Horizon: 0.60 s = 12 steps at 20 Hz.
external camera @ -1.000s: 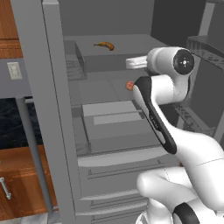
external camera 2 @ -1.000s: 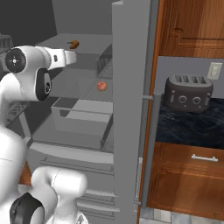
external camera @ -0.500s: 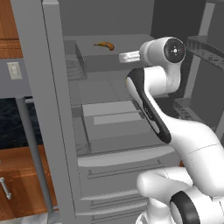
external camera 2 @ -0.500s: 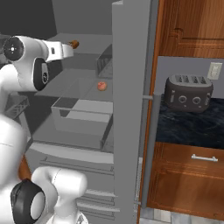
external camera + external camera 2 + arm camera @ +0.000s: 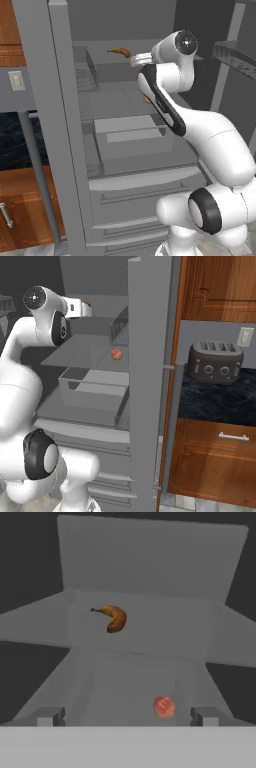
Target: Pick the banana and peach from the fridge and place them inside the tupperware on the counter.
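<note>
Banana (image 5: 114, 618) lies on the upper shelf inside the fridge (image 5: 60, 125), ahead of my gripper (image 5: 128, 716), whose jaws stand wide apart with nothing between them. Peach (image 5: 164, 706) sits on the shelf below, apart from the banana and nearer my fingertips (image 5: 49, 716). A clear drawer (image 5: 92, 391) sits lower down. Right of the fridge, a toaster (image 5: 215, 362) stands on the counter (image 5: 220, 401).

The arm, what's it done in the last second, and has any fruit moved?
The arm has swung its hand up toward the top fridge shelf, bringing the gripper level with the banana, jaws still wide open, nothing held. Banana and peach lie where they were.
</note>
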Motion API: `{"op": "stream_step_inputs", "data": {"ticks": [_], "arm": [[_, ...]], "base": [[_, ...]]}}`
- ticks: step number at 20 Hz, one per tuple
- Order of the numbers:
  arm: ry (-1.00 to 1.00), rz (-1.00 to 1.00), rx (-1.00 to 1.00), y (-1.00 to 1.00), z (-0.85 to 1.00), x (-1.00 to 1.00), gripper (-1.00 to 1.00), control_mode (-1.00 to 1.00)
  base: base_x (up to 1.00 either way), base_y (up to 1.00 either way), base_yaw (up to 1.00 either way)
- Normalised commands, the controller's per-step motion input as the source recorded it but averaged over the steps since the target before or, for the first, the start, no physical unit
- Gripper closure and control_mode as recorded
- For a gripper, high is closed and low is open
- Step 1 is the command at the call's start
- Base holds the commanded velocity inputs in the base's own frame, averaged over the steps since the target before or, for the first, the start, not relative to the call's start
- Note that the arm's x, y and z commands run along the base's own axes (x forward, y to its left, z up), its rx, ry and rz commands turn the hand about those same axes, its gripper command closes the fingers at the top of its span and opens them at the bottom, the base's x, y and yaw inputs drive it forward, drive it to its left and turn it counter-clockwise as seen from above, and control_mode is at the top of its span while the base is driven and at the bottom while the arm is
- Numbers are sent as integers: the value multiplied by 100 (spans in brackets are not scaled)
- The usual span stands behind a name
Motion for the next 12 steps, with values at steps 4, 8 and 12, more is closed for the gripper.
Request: {"op": "stream_step_inputs", "data": {"ticks": [4,8,12], "arm": [[23,0,4,2,0,77,-100,-100],[19,0,3,8,0,69,-100,-100],[8,0,0,15,-5,70,-100,-100]], "base": [[0,0,0],[0,0,0],[0,0,0]]}}
